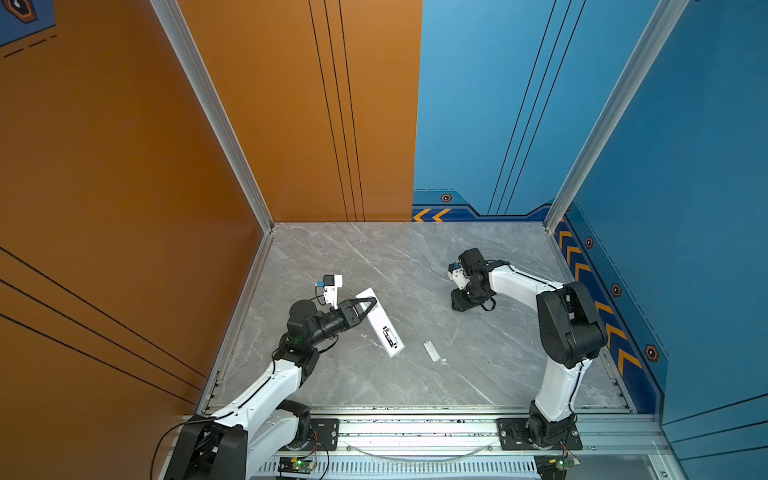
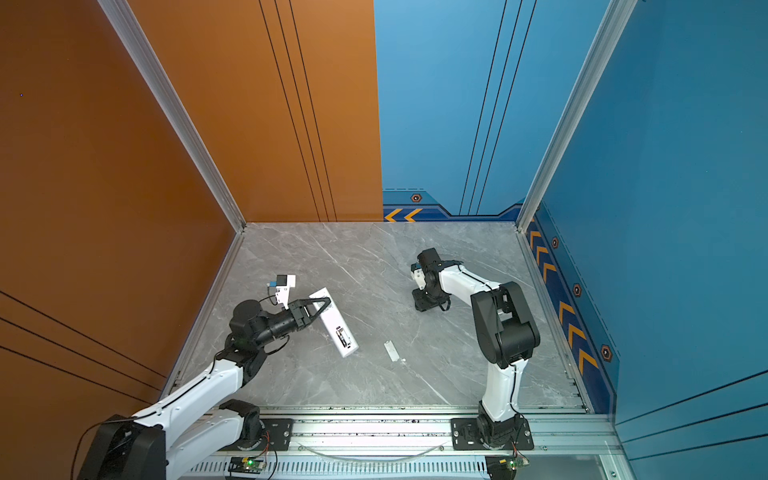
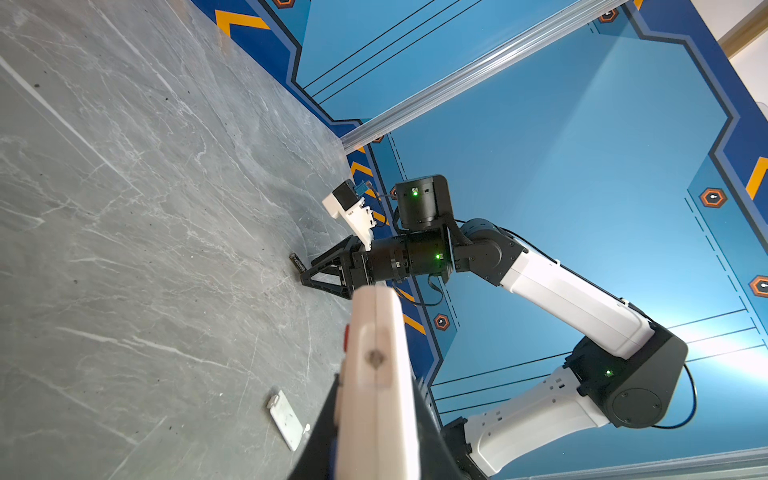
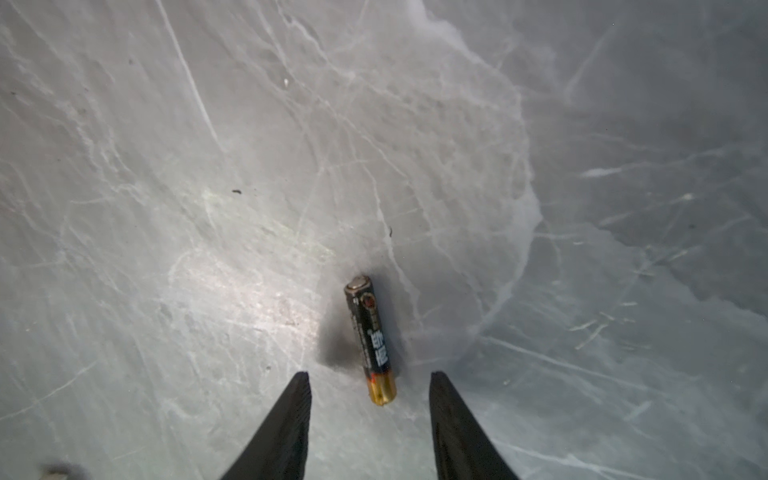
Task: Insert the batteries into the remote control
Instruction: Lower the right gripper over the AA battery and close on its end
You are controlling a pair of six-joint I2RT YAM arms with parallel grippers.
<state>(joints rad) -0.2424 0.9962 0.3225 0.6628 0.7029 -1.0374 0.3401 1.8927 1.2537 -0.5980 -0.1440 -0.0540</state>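
Observation:
The white remote control (image 1: 384, 326) (image 2: 337, 323) is held slanted above the table, back side up, with its open battery bay (image 1: 388, 336) near its lower end. My left gripper (image 1: 369, 305) is shut on its upper end; in the left wrist view the remote control (image 3: 378, 374) fills the space between the black jaws. One black battery (image 4: 370, 340) with a gold end lies flat on the table. My right gripper (image 4: 370, 376) points down over it, open, with the gold end between the fingertips (image 4: 301, 380) and touching neither. In both top views the right gripper (image 1: 462, 300) (image 2: 424, 300) hides this battery.
The small white battery cover (image 1: 431, 351) (image 2: 391, 351) (image 3: 286, 417) lies on the grey marble table (image 1: 415, 266) between the two arms. Orange and blue walls enclose the left, back and right. An aluminium rail (image 1: 415, 428) runs along the front edge.

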